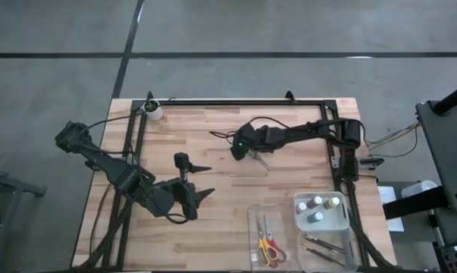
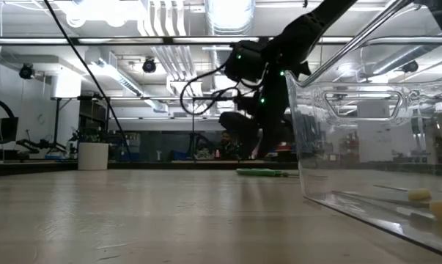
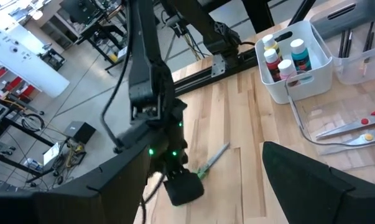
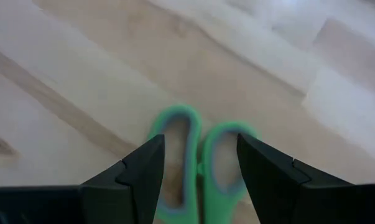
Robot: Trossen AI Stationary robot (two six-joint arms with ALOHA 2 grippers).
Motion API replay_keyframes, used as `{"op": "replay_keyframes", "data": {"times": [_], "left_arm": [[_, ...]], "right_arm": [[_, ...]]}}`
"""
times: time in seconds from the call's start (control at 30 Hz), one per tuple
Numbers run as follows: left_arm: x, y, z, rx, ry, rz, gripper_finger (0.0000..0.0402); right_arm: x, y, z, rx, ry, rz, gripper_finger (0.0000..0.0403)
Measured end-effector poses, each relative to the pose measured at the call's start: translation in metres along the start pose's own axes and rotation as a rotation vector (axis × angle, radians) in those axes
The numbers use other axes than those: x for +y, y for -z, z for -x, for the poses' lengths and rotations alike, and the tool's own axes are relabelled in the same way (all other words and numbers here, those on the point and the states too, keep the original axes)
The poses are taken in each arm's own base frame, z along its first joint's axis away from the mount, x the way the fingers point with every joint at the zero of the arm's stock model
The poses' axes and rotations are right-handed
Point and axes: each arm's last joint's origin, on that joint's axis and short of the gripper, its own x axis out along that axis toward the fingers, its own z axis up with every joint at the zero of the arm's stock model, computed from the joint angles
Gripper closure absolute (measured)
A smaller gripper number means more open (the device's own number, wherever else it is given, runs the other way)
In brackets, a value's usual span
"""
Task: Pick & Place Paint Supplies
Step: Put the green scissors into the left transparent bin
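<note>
While right gripper (image 4: 196, 168) hangs over green scissors (image 4: 196, 163) at tabletop (image 1: 213, 136) centre, jaws parted astride handles, not gripping. High view hides handles; right wrist view shows them. Left gripper (image 1: 204, 182), lower left of frame, jaws wide, empty.

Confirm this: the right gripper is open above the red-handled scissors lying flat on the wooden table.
Wrong colour. The scissors under the right gripper have green handles, as the right wrist view shows; its open fingers straddle them as they lie flat on the wooden table.
</note>
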Motion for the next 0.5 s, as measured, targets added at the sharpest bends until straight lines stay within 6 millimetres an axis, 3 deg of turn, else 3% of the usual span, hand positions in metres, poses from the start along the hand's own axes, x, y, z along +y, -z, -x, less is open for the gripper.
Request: {"op": "replay_keyframes", "data": {"times": [0.5], "left_arm": [[0.000, 0.000, 0.000, 0.000, 0.000, 0.003, 0.0087]], "right_arm": [[-0.002, 0.006, -0.024, 0.094, -0.042, -0.057, 0.0204]]}}
